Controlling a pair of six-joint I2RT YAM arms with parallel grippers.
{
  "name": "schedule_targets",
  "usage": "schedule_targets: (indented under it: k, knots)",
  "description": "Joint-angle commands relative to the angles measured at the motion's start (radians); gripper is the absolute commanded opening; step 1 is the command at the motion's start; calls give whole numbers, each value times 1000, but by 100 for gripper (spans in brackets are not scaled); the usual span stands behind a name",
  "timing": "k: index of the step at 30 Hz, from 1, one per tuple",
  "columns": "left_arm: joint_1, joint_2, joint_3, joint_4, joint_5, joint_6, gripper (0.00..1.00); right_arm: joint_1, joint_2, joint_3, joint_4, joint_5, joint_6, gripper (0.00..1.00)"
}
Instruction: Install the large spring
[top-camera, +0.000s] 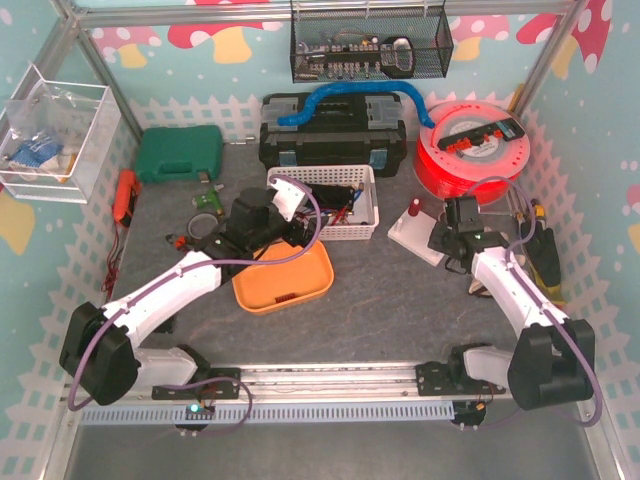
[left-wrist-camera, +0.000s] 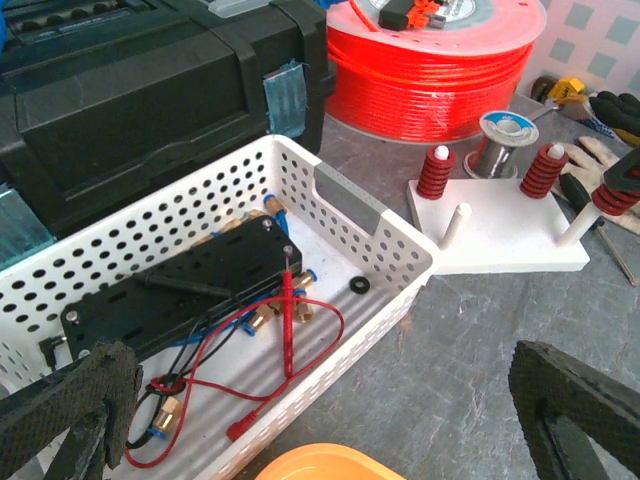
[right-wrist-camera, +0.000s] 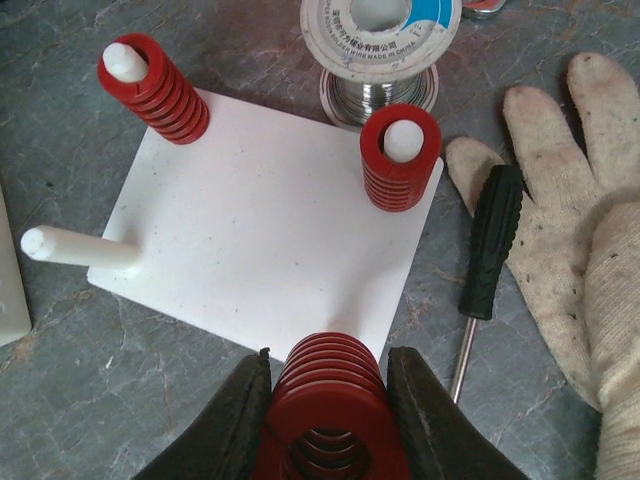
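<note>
my right wrist cam is the only view where you can properly see the grab: my right gripper (right-wrist-camera: 328, 420) has both fingers (right-wrist-camera: 225, 425) clamped on the sides of the large spring (right-wrist-camera: 330, 405), which sits right between them at the near edge of the white peg board (right-wrist-camera: 265, 235). the overhead cam just shows that arm parked over the board (top-camera: 415, 238) toward the right side of the worktop, a bit in front of the red filament spool (top-camera: 470, 150), and the spring itself is too small to make out there. the left wrist cam catches the board side-on and shows the spring (left-wrist-camera: 615, 195) at its right end around a peg, with the black finger on top. the spring is bright red with thick flat coils, and i'm looking down its open bore, so i can't tell from my own cam how far down it sits. two more red springs (right-wrist-camera: 155, 90) are on the far pegs, and one bare peg (right-wrist-camera: 75, 248) sticks up on the left. my left gripper (left-wrist-camera: 330, 420) is spread wide with nothing in it, hovering by the white basket (left-wrist-camera: 330, 200) near the middle of the worktop, next to the orange tray (top-camera: 285, 280).
</note>
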Motion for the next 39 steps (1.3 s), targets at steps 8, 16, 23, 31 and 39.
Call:
schedule_targets:
  k: [8,16,23,31,39]
  knots:
    - [5,3,7,-17,14,28,99,-8,85,-19,81,-1,-17,0]
    - [7,2,2,-25,5,34,99,-8,154,-24,116,-15,-4,24]
    - [7,-8,-5,-50,-14,55,99,-7,166,-11,110,-39,9,44]
    - [15,-51,-7,-165,-37,116,99,-7,75,12,-1,-40,13,51]
    - [20,-95,9,-470,-44,270,99,-8,-94,93,-88,-129,-15,70]
